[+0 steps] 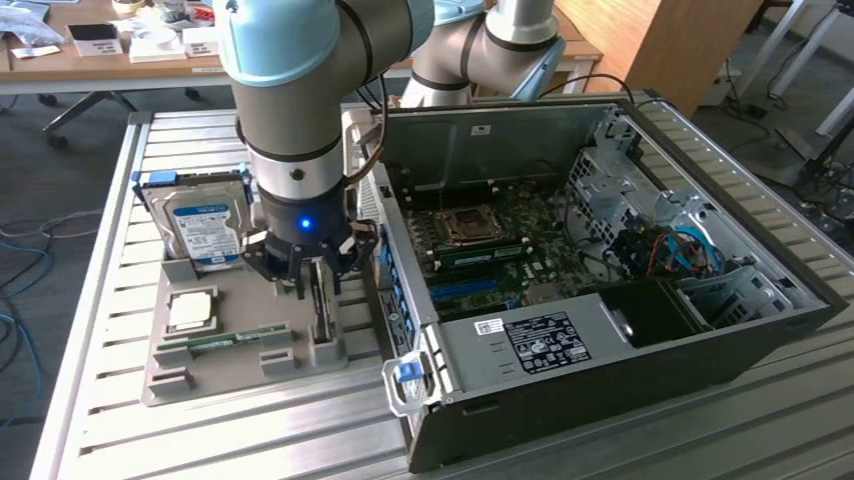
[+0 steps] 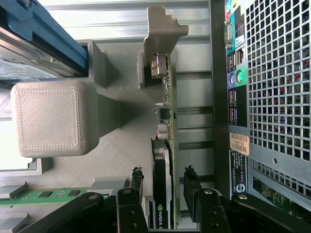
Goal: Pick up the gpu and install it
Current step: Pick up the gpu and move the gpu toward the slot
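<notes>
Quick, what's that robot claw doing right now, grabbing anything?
Gripper: open, fingers either side of the thin black gpu card standing on edge, not clamped on it.

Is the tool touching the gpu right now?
Apart. The wrist view shows the tool open astride the gpu, with a visible gap on each side.

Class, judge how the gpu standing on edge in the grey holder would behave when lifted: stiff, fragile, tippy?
The gpu is probably stiff: a flat circuit board. Likely fragile: exposed components on its edge. Thin and on edge, it might tip outside the grey holder.
</notes>
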Robot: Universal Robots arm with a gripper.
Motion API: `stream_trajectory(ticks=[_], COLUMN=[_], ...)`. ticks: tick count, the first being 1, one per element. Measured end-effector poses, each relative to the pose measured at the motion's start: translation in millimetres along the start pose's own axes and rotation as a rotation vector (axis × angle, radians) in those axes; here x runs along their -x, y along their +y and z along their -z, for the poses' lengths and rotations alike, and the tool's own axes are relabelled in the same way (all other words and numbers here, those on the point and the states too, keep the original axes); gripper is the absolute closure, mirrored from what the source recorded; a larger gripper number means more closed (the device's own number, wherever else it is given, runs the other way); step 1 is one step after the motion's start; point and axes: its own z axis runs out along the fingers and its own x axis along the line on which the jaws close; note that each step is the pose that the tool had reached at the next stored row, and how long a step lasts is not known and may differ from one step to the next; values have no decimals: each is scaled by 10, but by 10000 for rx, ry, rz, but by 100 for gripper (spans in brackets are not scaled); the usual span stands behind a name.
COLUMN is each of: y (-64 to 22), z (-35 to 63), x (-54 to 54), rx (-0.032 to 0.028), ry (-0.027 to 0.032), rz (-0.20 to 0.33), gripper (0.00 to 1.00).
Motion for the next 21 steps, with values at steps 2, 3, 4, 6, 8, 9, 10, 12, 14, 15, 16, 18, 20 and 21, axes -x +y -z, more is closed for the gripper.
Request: stream_trajectory(ticks=[2,3,4,6,8,9,10,12,14,15,16,18,20,21], y=[0,0,0,0,0,0,0,0,0,0,0,1,2,2], z=[0,0,0,0,0,0,0,0,0,0,0,-1,0,0], x=[0,0,0,0,0,0,0,0,0,0,0,0,0,0], rx=[0,0,1,0,0,0,0,0,0,0,1,1,0,-1], ry=[0,0,0,0,0,0,-1,0,0,0,0,-1,0,0], rz=[0,0,0,0,0,0,0,0,0,0,0,1,1,1], gripper=[53,53,53,53,54,61,61,61,61,61,61,61,61,61])
